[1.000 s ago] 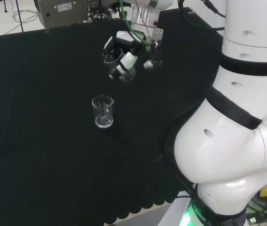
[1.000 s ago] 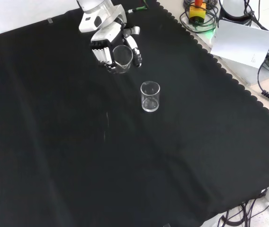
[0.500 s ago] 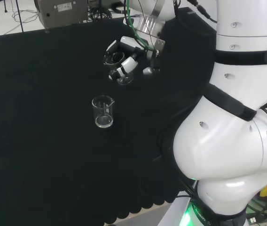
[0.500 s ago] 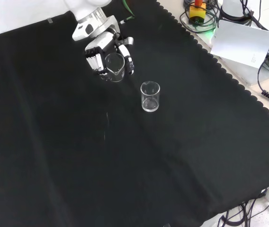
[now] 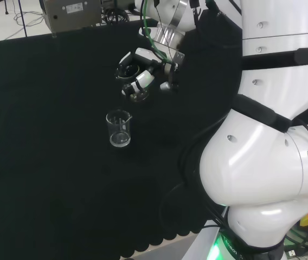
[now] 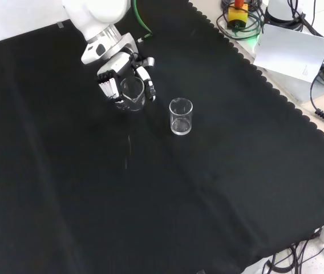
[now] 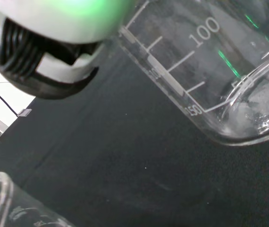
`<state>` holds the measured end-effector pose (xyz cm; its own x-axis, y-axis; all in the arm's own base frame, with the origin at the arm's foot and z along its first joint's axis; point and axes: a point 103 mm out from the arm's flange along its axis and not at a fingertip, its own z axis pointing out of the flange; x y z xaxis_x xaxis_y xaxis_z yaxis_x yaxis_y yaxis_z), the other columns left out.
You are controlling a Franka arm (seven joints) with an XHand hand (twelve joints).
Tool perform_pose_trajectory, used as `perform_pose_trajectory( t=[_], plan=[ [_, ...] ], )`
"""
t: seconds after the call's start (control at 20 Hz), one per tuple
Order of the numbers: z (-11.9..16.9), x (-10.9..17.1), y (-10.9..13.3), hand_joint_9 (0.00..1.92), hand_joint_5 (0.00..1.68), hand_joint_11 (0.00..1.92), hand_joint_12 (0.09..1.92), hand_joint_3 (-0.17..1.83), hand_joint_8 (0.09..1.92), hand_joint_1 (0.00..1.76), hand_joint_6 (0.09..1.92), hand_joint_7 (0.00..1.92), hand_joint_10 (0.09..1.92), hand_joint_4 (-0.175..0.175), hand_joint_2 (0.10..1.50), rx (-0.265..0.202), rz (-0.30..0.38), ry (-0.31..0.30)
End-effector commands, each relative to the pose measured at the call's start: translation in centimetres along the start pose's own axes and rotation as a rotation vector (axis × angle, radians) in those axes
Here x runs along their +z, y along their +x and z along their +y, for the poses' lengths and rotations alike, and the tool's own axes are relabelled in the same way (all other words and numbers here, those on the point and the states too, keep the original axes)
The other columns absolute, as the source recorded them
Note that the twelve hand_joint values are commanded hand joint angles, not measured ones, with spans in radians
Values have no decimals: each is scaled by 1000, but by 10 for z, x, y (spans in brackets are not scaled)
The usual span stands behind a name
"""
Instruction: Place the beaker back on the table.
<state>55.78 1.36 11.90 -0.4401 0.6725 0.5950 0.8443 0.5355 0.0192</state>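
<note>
Above the black cloth (image 6: 65,188), the hand (image 6: 116,77) has its fingers curled round the beaker (image 6: 132,94), tilted and off the surface, near a second beaker (image 6: 181,116). Lowering step underway, I judge; next: level it, set down, release.

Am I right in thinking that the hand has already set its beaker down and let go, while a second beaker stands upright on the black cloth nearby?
Not quite. In the front view the hand is curled round its beaker, so it has not let go. The rest holds: a second beaker stands upright on the black cloth nearby.
</note>
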Motion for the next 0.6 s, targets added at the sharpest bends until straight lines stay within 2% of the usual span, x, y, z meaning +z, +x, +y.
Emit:
perform_pose_trajectory(
  t=[0.05,0.25,0.6],
  plan=[
    [5,11,-10,1722,1288,1656,436,641,87,1129,641,1699,87,175,663,1,45,-33],
    [9,14,-14,1718,1288,1650,438,638,87,1129,641,1697,87,175,665,-19,47,-33],
    [17,27,-26,1703,1287,1633,442,633,87,1128,639,1687,87,175,667,-24,61,-25]
  ],
)
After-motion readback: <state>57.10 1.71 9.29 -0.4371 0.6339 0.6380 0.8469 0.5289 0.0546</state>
